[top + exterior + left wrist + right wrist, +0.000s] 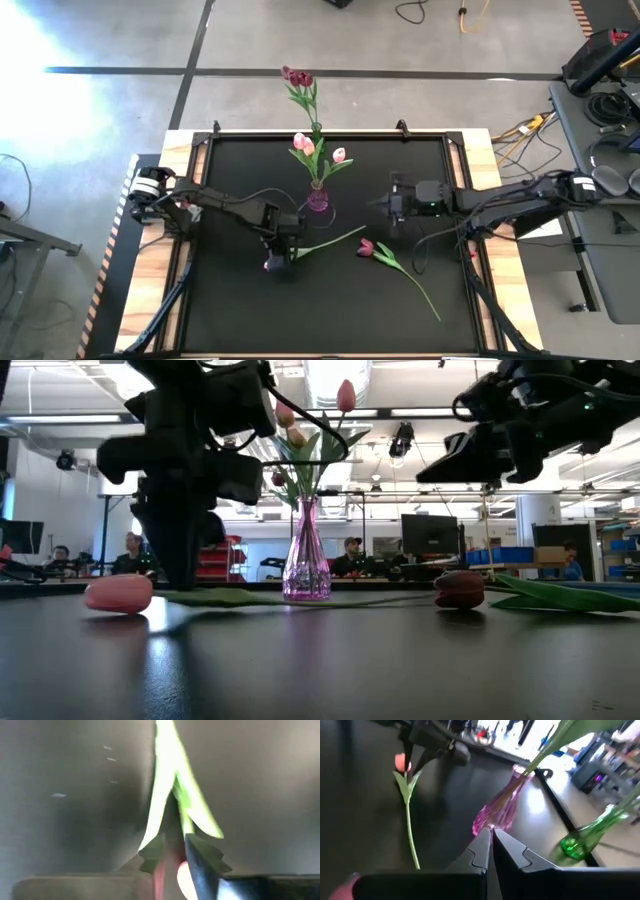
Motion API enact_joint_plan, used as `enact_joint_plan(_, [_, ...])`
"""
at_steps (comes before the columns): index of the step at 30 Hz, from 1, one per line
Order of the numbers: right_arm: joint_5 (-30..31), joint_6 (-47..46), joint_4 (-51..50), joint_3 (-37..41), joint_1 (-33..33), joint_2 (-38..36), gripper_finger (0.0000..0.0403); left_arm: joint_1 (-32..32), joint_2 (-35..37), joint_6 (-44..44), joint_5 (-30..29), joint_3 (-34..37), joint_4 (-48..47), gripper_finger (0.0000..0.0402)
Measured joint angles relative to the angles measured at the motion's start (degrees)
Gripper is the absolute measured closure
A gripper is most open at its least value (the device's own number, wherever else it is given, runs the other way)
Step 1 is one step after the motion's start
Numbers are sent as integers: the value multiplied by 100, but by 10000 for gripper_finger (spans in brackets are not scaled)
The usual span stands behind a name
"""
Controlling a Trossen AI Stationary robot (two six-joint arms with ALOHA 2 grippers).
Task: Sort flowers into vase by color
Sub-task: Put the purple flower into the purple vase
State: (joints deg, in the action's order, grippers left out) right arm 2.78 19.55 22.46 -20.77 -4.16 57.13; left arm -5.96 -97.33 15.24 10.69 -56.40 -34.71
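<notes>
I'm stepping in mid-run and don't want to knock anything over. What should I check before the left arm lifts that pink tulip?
1. Left gripper over the pink tulip: ok, fingers straddle the stem beside the head.
2. Grip closed on stem: cannot tell.
3. Pink vase upright: ok.
4. Right gripper clear of the lift path: ok, raised beside the vase, shut, empty.
5. Dark red tulip out of the way: ok, lying apart.

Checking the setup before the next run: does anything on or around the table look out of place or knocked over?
Nothing is spilled or tipped. The pink vase stands upright. A pink tulip under the left hand and a dark red tulip lie flat, unsorted. The right hand hovers shut.
</notes>
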Motion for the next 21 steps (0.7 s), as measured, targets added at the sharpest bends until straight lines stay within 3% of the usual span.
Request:
enact_joint_plan(7, [41, -347, 12, -603, 294, 1159, 320, -355, 399, -428, -682, 448, 586, 294])
enact_joint_plan(14, [28, -558, -48, -1379, 591, 2245, 257, -437, 1389, -198, -724, 1752, 2712, 311])
enact_joint_plan(21, [26, -1013, -434, -2343, 884, 3159, 250, -439, 2284, -276, -1320, 2708, 4012, 323])
